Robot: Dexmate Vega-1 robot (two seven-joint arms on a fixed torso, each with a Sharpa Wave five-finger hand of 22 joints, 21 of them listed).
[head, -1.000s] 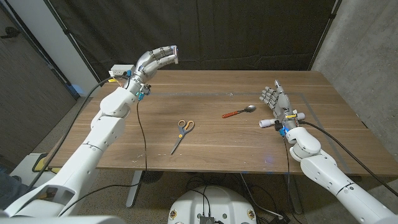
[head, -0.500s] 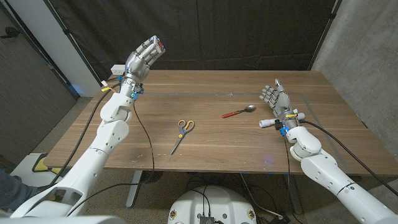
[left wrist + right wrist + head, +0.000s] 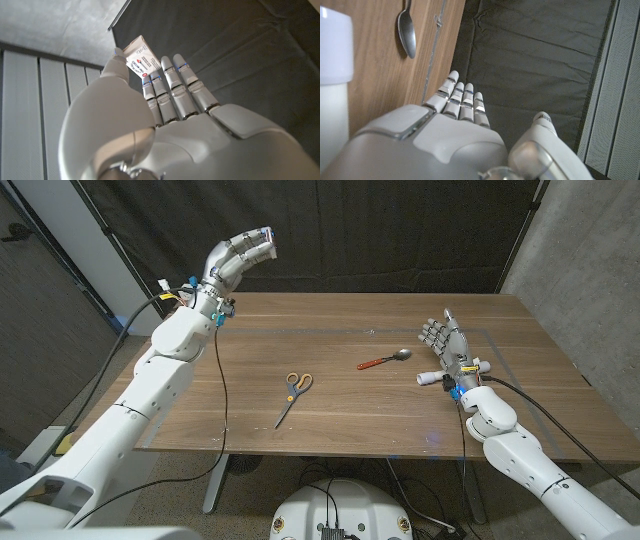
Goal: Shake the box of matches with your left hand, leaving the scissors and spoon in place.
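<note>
Small white cardboard matchbox with red print (image 3: 141,57): pinched between thumb and fingers (image 3: 170,87) of the left hand (image 3: 236,257), which is holding it high in the air above the far left corner of the brown wooden tabletop (image 3: 350,405). Long axis appears to be running across the fingers, outer end poking past the fingertips. Judging the shake to be the step in hand; next stroke calls for a firm pinch.

Well below, orange-handled scissors (image 3: 291,395) and red-handled metal spoon (image 3: 385,359) are lying apart. Right hand (image 3: 447,350), just beside the spoon, is standing with fingers released, holding nothing.
</note>
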